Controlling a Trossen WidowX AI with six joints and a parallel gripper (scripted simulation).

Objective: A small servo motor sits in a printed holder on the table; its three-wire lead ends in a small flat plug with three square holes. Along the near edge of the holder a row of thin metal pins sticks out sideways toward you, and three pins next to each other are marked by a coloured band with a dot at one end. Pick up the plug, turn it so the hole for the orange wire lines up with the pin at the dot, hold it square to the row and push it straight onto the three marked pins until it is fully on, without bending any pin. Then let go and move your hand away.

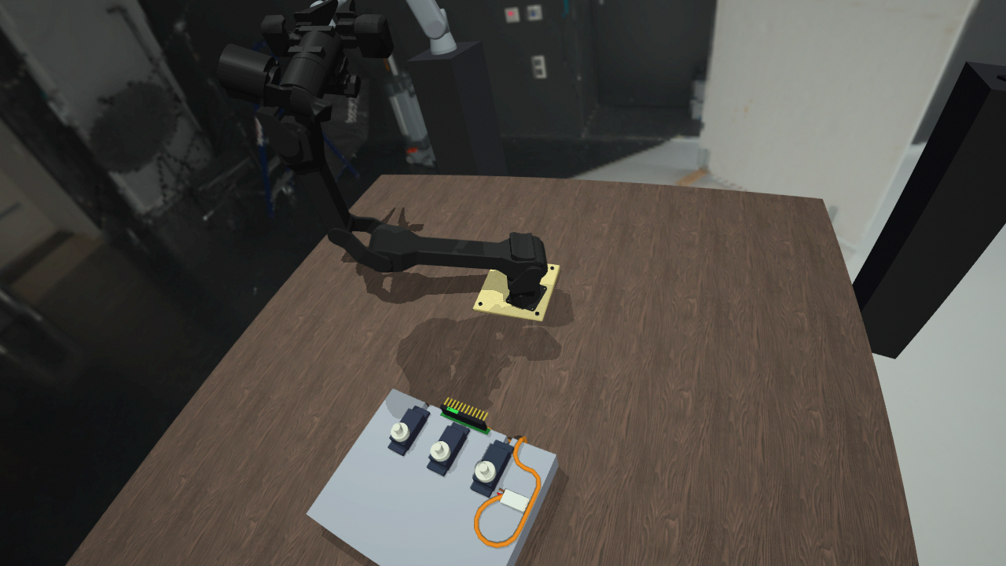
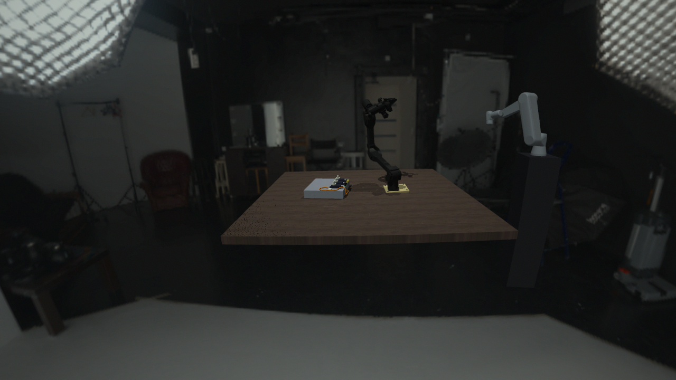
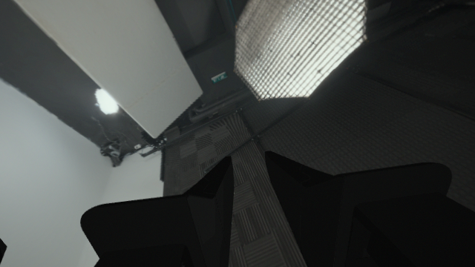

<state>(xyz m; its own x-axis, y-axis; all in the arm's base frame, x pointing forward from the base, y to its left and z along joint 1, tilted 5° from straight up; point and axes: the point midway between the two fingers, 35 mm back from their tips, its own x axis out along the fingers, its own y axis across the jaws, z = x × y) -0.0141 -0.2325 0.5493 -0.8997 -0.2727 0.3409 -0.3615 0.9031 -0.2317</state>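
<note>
The white plug (image 1: pixel 514 500) lies on top of the pale grey holder (image 1: pixel 372 492) (image 2: pixel 321 194), near its right side, within the loop of the orange lead (image 1: pixel 539 484). A row of yellow pins (image 1: pixel 467 408) sticks out at the holder's edge that faces the arm base. A small bright green mark (image 1: pixel 452 410) is near the left end of the row in the top view. The dot and the plug's holes are too small to tell. My gripper (image 3: pixel 248 159) (image 2: pixel 394 100) is raised high above the table, far from the plug. Its fingers stand partly open with nothing between them.
Three dark servos with white hubs (image 1: pixel 399 431) (image 1: pixel 440 451) (image 1: pixel 484 472) stand on the holder. The arm's yellow base plate (image 1: pixel 489 299) (image 2: pixel 404 190) is on the wooden table (image 1: pixel 668 351) (image 2: pixel 378 217). Another, pale robot arm (image 2: pixel 529 117) stands on a dark pillar (image 2: pixel 534 221) beyond the table.
</note>
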